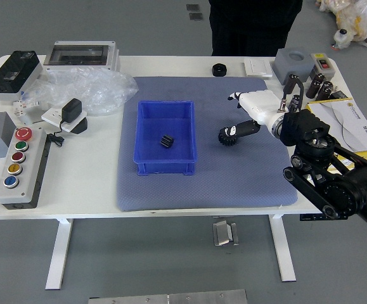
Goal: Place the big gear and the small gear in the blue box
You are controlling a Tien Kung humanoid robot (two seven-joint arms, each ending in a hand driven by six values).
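Blue box (165,168) was found upright on the mat (202,193), with the small gear (167,141) on its floor, near the middle. The big gear (227,139) lay outside it, on the mat to the box's right, partly covered by the right hand (260,106). That hand was spread, one digit pointing over the big gear and another held well apart, with nothing in its grasp; contact with the gear could not be determined. A person in dark clothing (253,26) stood at the table's far side
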